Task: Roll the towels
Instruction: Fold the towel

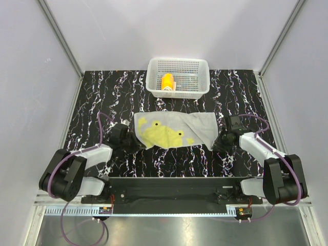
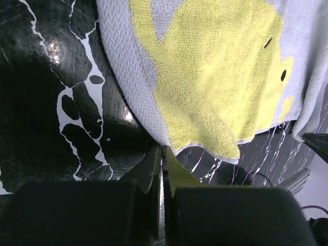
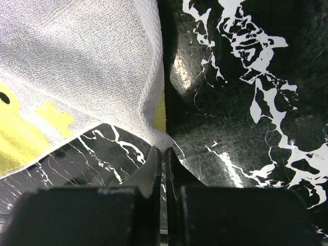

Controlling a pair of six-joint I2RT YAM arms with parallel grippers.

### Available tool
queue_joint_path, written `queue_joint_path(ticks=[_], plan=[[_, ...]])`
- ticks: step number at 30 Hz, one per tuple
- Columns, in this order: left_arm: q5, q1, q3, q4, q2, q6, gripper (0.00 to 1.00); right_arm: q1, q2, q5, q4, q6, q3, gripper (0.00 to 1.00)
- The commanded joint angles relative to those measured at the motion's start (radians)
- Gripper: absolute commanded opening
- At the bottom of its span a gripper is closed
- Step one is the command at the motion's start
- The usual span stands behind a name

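pinching grey towel: left pincer, right pincer

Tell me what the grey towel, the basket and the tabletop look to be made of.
The towel: soft cotton-like terry, matte; looped pile and a herringbone woven border show. The basket: white plastic, glossy; thin moulded walls with a grid of holes. The tabletop: black marble look with white veins, glossy with glare and fine scratches; real stone or printed laminate, cannot tell.

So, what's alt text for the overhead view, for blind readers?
The left gripper and right gripper each pinch a near corner of a light grey towel with yellow blotches on a black white-veined table. Behind, a white perforated plastic basket holds a bright orange towel.
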Motion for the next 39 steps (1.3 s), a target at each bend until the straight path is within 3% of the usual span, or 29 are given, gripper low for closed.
queue_joint_path(ticks=[1,6,12,19,24,27,33,39], plan=[[-0.021,-0.003,0.032,-0.085,-0.029,0.042,0.0,0.006,-0.005,-0.003,0.009,-0.015,0.045,0.0],[-0.067,0.028,0.076,-0.285,-0.214,0.08,0.0,0.006,-0.024,0.008,-0.036,-0.021,0.082,0.0],[-0.089,0.138,0.101,-0.506,-0.432,0.165,0.0,0.006,-0.109,-0.002,-0.082,-0.013,0.071,0.0],[-0.058,0.145,0.063,-0.551,-0.537,0.091,0.0,0.006,-0.166,-0.022,-0.106,0.021,0.004,0.0],[-0.191,0.218,0.2,-0.747,-0.744,0.109,0.0,0.008,-0.195,-0.032,-0.116,0.036,-0.027,0.0],[-0.201,0.263,0.306,-0.859,-0.746,0.169,0.0,0.006,-0.194,-0.041,-0.116,0.047,-0.05,0.0],[-0.05,0.289,0.236,-0.844,-0.723,0.12,0.0,0.008,-0.199,-0.072,-0.094,0.065,-0.096,0.0],[0.056,0.29,0.109,-0.795,-0.79,0.044,0.0,0.008,-0.189,-0.106,-0.1,0.053,-0.013,0.0]])
